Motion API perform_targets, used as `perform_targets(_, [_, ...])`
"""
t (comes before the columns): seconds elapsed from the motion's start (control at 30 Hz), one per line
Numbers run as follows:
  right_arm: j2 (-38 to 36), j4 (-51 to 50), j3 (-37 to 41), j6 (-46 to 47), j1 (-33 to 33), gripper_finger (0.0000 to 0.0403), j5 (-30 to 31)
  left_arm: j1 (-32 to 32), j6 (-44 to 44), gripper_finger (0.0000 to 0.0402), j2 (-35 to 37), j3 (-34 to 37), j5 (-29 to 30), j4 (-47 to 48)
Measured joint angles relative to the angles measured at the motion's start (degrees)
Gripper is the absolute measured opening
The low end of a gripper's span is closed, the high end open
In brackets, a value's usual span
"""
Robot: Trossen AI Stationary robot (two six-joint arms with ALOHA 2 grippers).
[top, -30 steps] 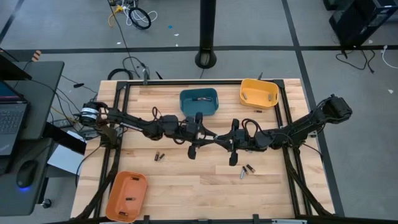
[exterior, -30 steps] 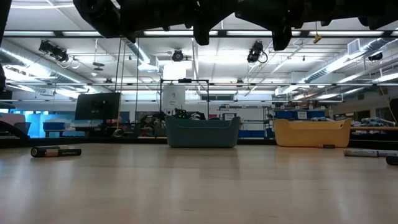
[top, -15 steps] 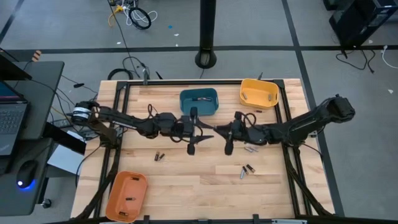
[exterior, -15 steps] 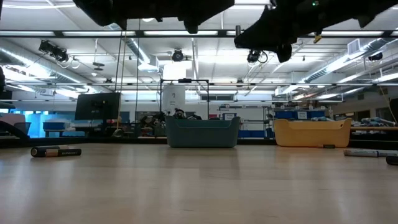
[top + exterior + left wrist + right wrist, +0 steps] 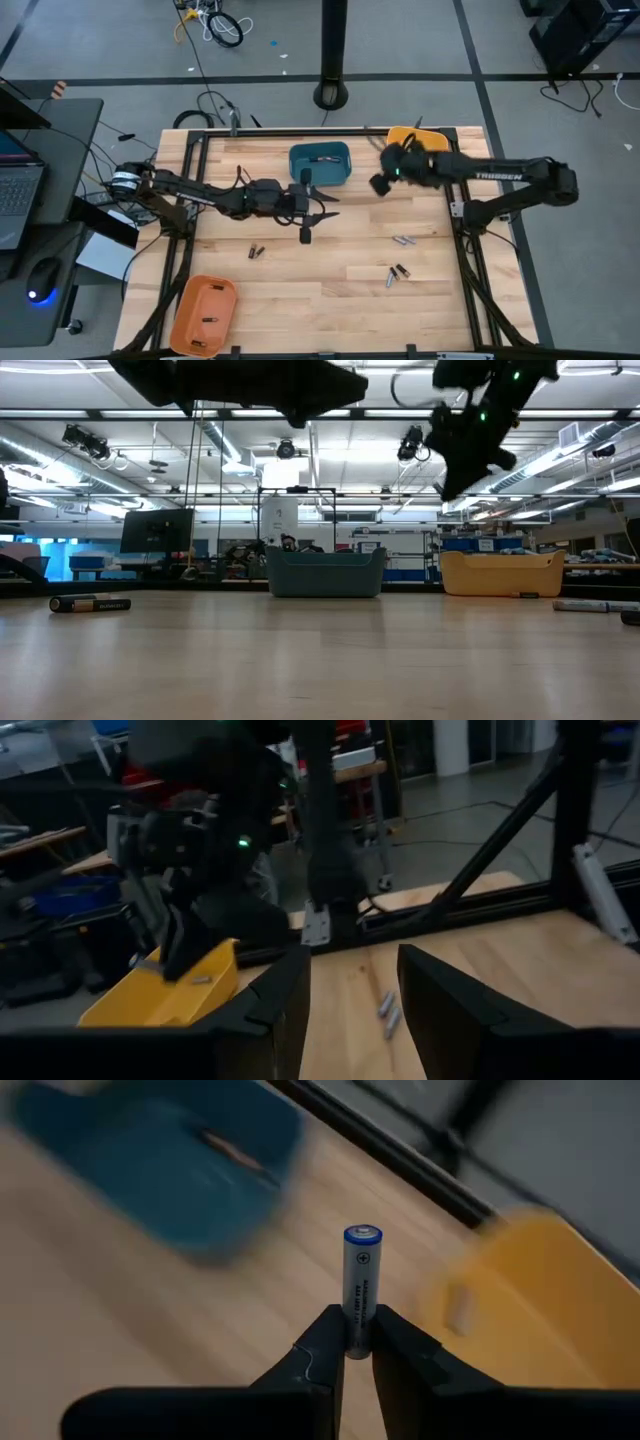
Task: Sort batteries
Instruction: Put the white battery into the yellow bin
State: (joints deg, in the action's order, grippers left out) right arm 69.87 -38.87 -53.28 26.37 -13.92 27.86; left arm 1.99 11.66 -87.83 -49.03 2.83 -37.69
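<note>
A silvery battery point(image 5: 361, 1290) with a blue cap stands upright, pinched at its lower end by the right tool point(image 5: 357, 1342), whose fingers are narrow around it. That tool point(image 5: 382, 183) hangs above the worktop point(image 5: 300, 300) between the teal bin point(image 5: 320, 164) and the yellow bin point(image 5: 416, 150), just beside the yellow one. More batteries lie on the wood: a pair point(image 5: 403, 240) near the right edge, three more point(image 5: 395, 273) below them, and two small ones point(image 5: 256, 250) left of centre. The left tool point(image 5: 306, 232) hovers mid-worktop in front of the teal bin, its fingers point(image 5: 270, 1005) held wide and empty. An orange bin point(image 5: 204, 314) sits at the near left corner.
</note>
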Motion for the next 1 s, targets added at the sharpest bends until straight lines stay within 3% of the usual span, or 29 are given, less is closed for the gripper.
perform_targets(0.23, [0.4,-0.1,2.5,-3.6,-20.7,0.0050,-9.9,-1.4,0.1,0.0159,0.0,2.7,0.3,-2.0])
perform_targets(0.4, [3.6,0.3,4.0,-5.7,-30.9,0.0050,-14.6,-2.7,-0.3,0.0159,0.0,3.2,0.3,-2.2])
perform_targets(0.67, [14.8,8.1,3.9,-9.7,-36.8,0.0051,-20.2,-4.7,-0.5,0.0159,0.0,3.2,1.8,-0.1])
perform_targets(1.0, [26.2,11.8,2.7,-10.9,-40.6,0.0051,-22.4,-5.9,-1.2,0.0159,0.0,3.2,1.8,0.6])
